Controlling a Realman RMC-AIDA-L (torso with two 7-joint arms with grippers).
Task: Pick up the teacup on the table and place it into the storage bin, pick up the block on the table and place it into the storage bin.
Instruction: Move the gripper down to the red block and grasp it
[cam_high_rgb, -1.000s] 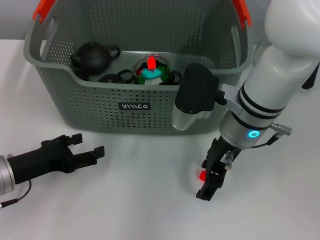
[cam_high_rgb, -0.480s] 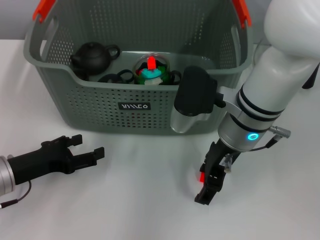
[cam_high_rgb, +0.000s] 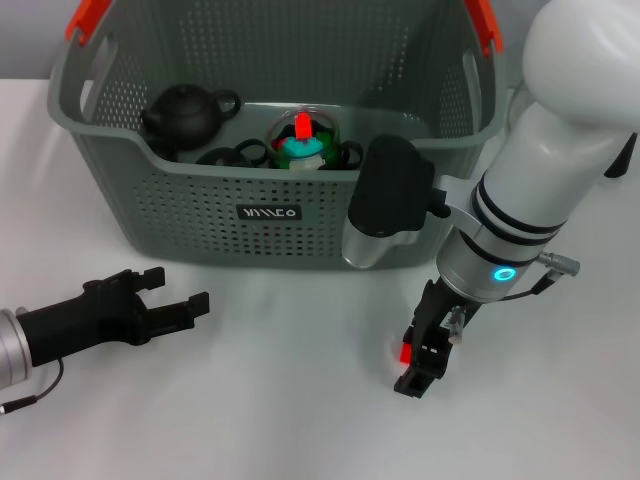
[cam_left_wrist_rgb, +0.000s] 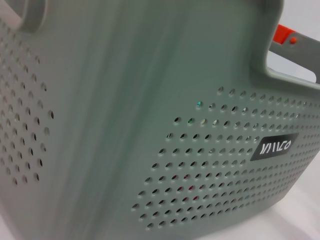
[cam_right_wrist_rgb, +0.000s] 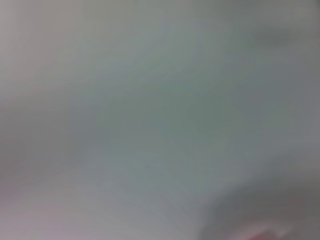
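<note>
The storage bin (cam_high_rgb: 180, 205) is a grey perforated basket with orange-red handle pieces (cam_high_rgb: 88, 18) and a black label (cam_high_rgb: 268, 212). It stands at the back of the white table. The block (cam_high_rgb: 404, 352) is small and red and lies on the table in front of the bin's right end. My right gripper (cam_high_rgb: 418, 372) points down at the table right beside the block, which it partly hides. My left gripper (cam_high_rgb: 175, 290) is open and empty, low over the table at the front left. No teacup shows on the table. Dark cup-like pieces (cam_high_rgb: 222, 157) lie inside the bin.
Inside the bin are a black teapot (cam_high_rgb: 185, 113) and a clear ball with green and red parts (cam_high_rgb: 304, 138). The left wrist view is filled by the bin's wall (cam_left_wrist_rgb: 125, 125), with its label (cam_left_wrist_rgb: 276, 147). The right wrist view shows only a blur.
My right gripper dipped slightly toward the table beside the block, then began to close. The block stays almost where it was. The left arm has not moved.
</note>
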